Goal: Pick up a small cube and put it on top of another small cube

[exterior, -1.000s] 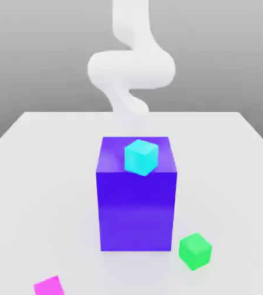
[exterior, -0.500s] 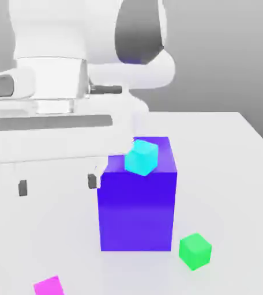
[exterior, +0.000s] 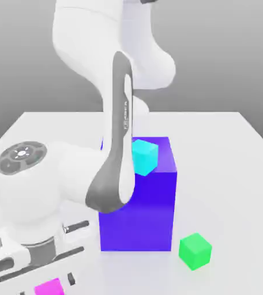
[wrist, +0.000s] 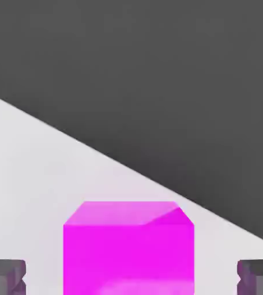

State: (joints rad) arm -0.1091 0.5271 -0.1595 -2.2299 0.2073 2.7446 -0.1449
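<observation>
1. The gripper (wrist: 131, 279) stands astride the small magenta-pink cube (wrist: 128, 248); in the hand view a dark fingertip (wrist: 6, 276) shows on one side of the cube and the other on the opposite side, each with bare table between it and the cube's face, so the jaws are parted and nothing is grasped.
2. In the exterior view the gripper (exterior: 44, 285) is low at the front of the table, toward the exterior view's left, with the small cube (exterior: 48, 287) between its fingers, resting on the white table (exterior: 226, 173).
3. The white hand above it carries a round wrist joint with a grey cap, and the arm (exterior: 116, 150) rises from there in a grey-edged link up to the bulky white body behind.
4. Beside the hand, toward the exterior view's right, stands the big blue-purple block (exterior: 139, 213), partly covered by the arm.
5. On the block's top sits the cyan small cube (exterior: 144, 157), turned corner-on.
6. The green small cube (exterior: 195, 251) lies on the table just beside the block's front corner, on the exterior view's right, well apart from the magenta-pink cube.
</observation>
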